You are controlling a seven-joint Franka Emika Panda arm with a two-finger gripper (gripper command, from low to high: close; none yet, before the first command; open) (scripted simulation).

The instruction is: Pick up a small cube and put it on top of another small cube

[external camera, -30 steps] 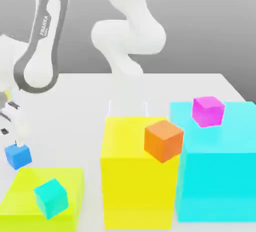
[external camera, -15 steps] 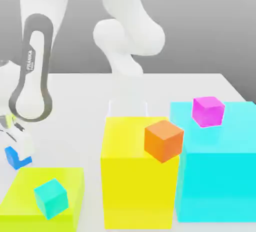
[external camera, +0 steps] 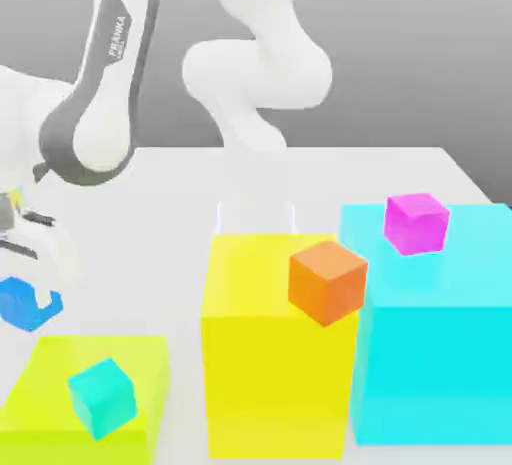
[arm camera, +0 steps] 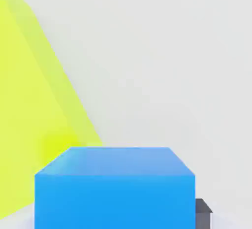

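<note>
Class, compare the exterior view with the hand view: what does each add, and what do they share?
Exterior view: the orange cube, magenta cube, teal cube, tall yellow block, big cyan block and white arm.
Hand view: a close look at the blue cube's flat side.
Both: the blue cube, lime block and pale tabletop.

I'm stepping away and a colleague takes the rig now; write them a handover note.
Gripper: closed on the small blue cube, at the exterior view's left.
Other small cubes: teal on the low lime block, orange on the yellow block, magenta on the big cyan block.
Done: blue cube gripped.
Left: set it on another small cube and release; the task doesn't say which.
</note>
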